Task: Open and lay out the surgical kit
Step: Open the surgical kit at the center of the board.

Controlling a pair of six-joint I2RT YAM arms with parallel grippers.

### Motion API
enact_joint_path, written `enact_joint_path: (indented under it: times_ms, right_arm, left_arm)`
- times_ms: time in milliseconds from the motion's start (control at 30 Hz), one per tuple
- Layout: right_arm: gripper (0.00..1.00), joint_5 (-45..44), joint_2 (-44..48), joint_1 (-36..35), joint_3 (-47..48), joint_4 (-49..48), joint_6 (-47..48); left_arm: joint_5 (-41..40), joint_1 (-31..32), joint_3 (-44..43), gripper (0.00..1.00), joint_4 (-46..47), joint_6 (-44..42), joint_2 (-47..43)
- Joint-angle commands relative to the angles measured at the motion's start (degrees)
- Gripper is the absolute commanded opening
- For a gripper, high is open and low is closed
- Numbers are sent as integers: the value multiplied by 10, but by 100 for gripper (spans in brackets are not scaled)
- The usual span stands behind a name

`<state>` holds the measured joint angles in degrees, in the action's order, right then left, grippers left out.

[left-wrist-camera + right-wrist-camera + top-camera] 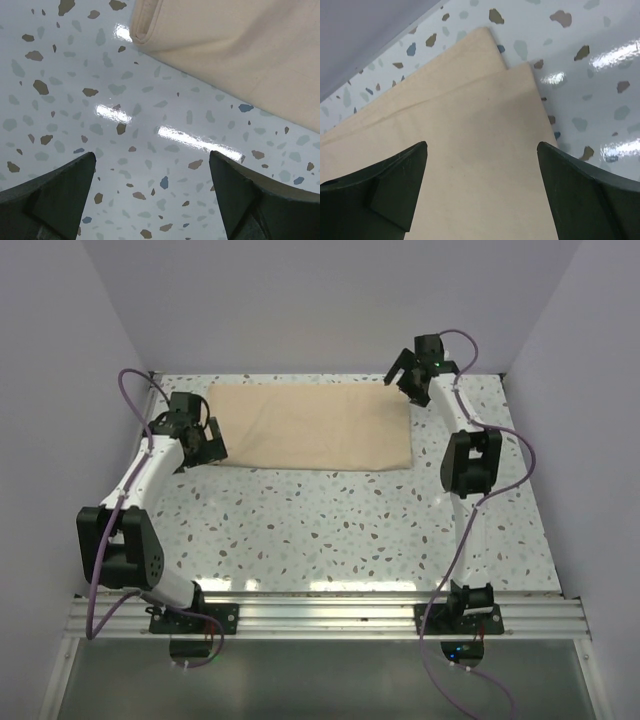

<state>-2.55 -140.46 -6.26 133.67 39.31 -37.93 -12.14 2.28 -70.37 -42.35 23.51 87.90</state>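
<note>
The surgical kit shows only as a folded tan wrap (310, 425) lying flat at the back of the speckled table; whatever it holds is hidden. My left gripper (207, 443) hangs open just off the wrap's near left corner (145, 30), with bare table between its fingers (60, 195). My right gripper (405, 373) is open above the wrap's far right corner (485, 140), nothing held; two layers of the sheet overlap there.
A grey wall (365, 30) rises close behind the wrap's far edge. Side walls close in the table (330, 530) on left and right. The arms' bases and a metal rail (330, 615) line the near edge.
</note>
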Motion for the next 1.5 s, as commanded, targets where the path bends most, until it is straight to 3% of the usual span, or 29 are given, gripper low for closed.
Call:
enact_joint_path:
  times_ms: [0,233,433,633,767,867,933,1000,1100,1233,1467]
  right_arm:
    - [94,-34,-48,8,65,-27,-29]
    - [86,-101,-101,19,107,-50,-42]
    - [78,-104,-138,21,131,-69,-51]
    - [59,-74,-161,19,129,-75,-76]
    - [52,-64,-162,17,120,-78,-79]
    - [40,-60,-166,15,120,-79,-78]
    - [24,-56,-168,15,119,-76,-78]
    - [20,-51,-169,15,116,-74,-77]
    - [0,-48,-166,15,104,-66,-72]
    - [0,-51,-140,16,85,-67,-51]
    - [0,-20,-17,11,1,-96,-25]
  left_arm:
    - [15,-2,16,100,-8,17,-40]
    - [14,-1,25,100,-17,34,-44]
    - [10,-1,22,100,-22,44,-34]
    - [5,-1,18,100,-29,53,-26]
    - [-2,-1,27,100,-32,56,-33]
    - [-5,-1,37,100,-33,58,-42]
    - [-7,-1,43,100,-34,59,-48]
    - [-10,-1,46,100,-37,58,-54]
    - [-16,-1,51,100,-42,55,-66]
    - [-20,-1,57,100,-50,50,-90]
    - [-36,-1,62,100,-56,24,-142]
